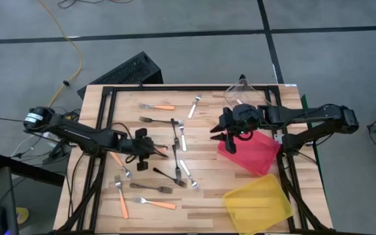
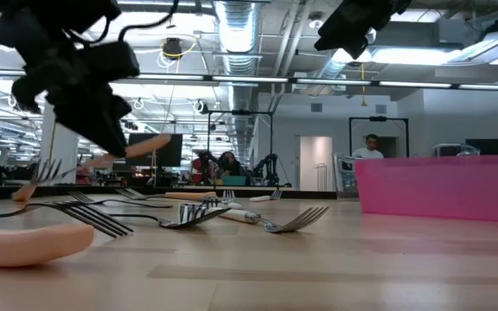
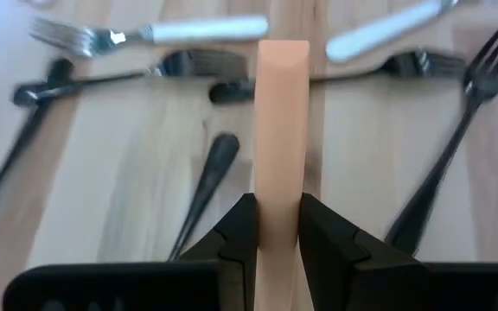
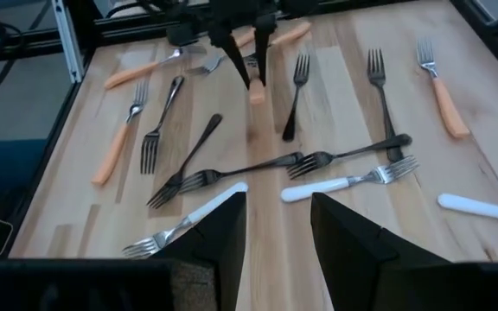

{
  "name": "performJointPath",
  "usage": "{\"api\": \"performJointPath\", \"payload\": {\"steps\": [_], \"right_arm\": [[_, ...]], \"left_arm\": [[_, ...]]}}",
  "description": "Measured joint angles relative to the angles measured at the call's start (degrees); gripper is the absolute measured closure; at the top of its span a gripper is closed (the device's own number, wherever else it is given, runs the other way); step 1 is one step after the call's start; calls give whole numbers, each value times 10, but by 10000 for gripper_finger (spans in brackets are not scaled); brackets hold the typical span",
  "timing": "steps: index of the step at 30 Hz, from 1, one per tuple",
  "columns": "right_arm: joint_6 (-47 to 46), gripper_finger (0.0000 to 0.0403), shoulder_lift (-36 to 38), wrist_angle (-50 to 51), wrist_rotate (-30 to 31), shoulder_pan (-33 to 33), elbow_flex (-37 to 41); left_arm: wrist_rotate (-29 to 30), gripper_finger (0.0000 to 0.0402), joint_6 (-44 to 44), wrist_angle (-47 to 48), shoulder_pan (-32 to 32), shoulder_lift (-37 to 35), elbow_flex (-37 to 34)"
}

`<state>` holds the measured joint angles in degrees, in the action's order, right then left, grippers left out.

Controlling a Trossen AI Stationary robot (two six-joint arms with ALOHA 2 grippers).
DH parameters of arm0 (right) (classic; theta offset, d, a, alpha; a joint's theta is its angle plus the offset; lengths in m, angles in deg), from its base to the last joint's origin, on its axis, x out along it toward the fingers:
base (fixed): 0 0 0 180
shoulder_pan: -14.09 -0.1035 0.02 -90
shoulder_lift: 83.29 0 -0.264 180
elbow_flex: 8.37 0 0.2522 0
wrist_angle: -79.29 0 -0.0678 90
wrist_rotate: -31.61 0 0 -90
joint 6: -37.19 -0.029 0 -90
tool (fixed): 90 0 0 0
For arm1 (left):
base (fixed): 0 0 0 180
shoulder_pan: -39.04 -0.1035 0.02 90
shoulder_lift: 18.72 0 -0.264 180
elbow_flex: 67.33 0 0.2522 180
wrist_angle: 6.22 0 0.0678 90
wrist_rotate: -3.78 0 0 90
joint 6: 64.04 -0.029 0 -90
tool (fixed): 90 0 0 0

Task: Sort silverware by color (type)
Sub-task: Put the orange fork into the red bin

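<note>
Two arms work over the tabletop [image 1: 201,202]. The left gripper [image 3: 277,226] hangs above its left-centre part, jaws pinching an orange-handled fork [image 3: 281,130] by the handle. The right gripper [image 1: 227,138] hovers by the red bin [image 1: 256,156] near the right edge, jaws spread and empty. Other forks [image 1: 178,140] lie scattered across the middle; a yellow bin [image 1: 260,202] sits at the near right corner.

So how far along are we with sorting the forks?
Early, it seems. No fork shows in the red bin or yellow bin. In hand: the left gripper has its jaws shut on an orange-handled fork, lifted off the table. The right gripper waits open beside the red bin. Left: the black forks, white-handled forks and other orange ones.
</note>
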<state>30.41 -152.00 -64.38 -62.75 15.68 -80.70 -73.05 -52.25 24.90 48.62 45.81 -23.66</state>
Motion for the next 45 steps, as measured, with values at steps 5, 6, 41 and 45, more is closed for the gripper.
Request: {"api": "performJointPath", "payload": {"steps": [5,6,41,45], "right_arm": [[9,248,0,-19,1,-1,0],[9,248,0,-20,1,-1,0],[123,225,-140,-479,51,-31,72],[123,183,-187,-488,99,-31,52]], "left_arm": [[-3,350,0,-31,-3,-54,1],[-5,350,0,-39,-3,-64,1],[-10,349,-254,-606,-5,-101,2],[71,349,-248,-632,-5,-77,2]]}}
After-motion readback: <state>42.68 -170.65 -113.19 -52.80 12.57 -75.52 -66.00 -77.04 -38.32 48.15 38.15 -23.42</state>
